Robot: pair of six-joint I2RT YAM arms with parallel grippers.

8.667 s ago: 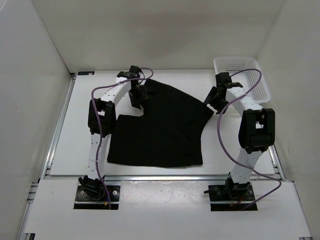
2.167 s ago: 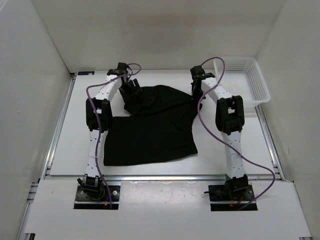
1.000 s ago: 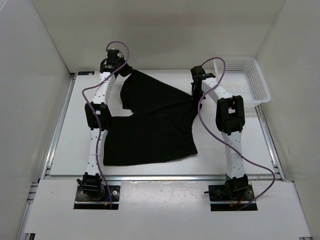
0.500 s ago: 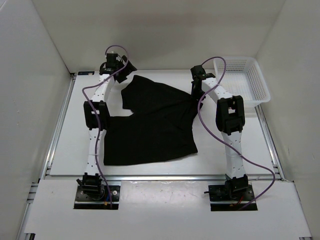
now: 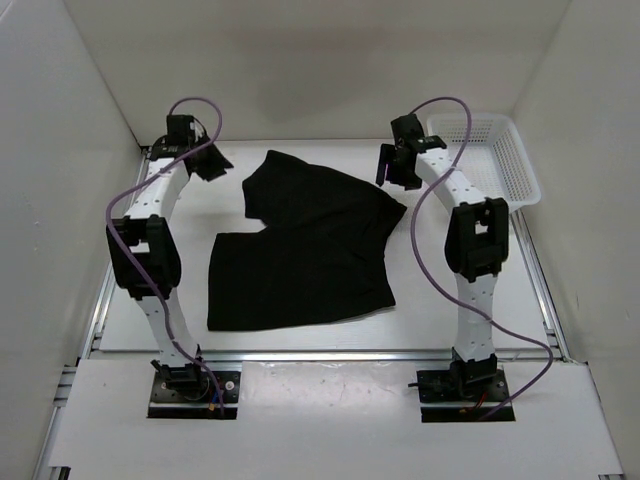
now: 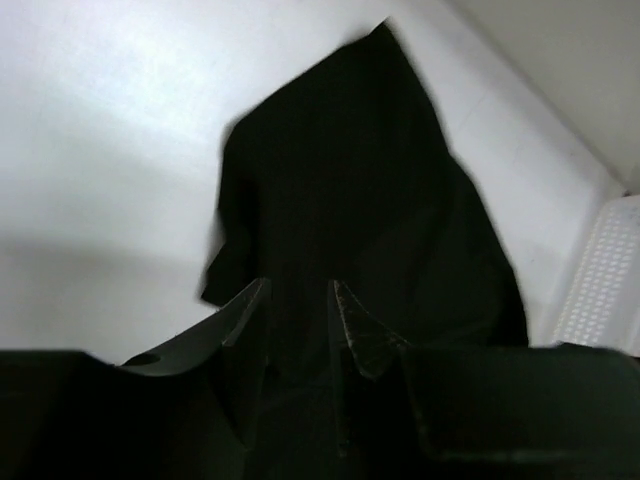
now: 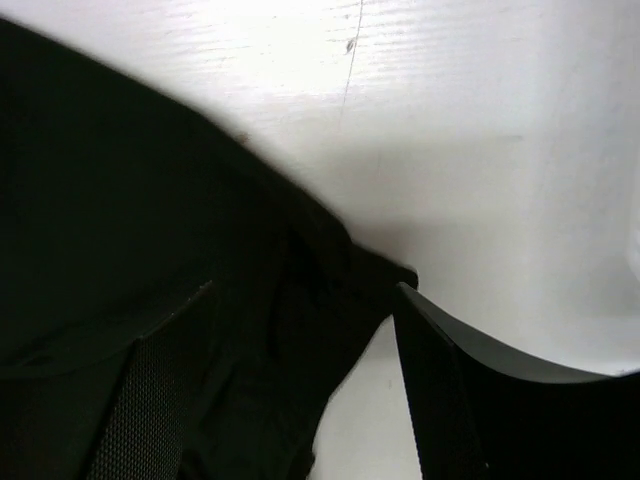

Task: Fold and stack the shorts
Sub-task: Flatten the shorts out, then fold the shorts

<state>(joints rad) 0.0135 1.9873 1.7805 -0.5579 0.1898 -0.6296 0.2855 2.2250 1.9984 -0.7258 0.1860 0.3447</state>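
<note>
Now that both arms have let go and drawn back, the shorts (image 5: 310, 250) lie loose in the middle of the bench (image 5: 430, 290), one part angled toward the far left and the rest spread nearer. The left end effector (image 5: 208, 165) has swung off the fabric toward the far-left corner, its fingers a narrow gap apart and empty. The right end effector (image 5: 393, 172) has lifted off the cloth's far-right corner, fingers spread wide and gripping nothing. By my reading the spreading step is over and folding can begin. Bare bench shows to the left and right of the shorts. The basket (image 5: 500, 160) sits near the right end effector, apart from the fabric, and the side walls stand close.
</note>
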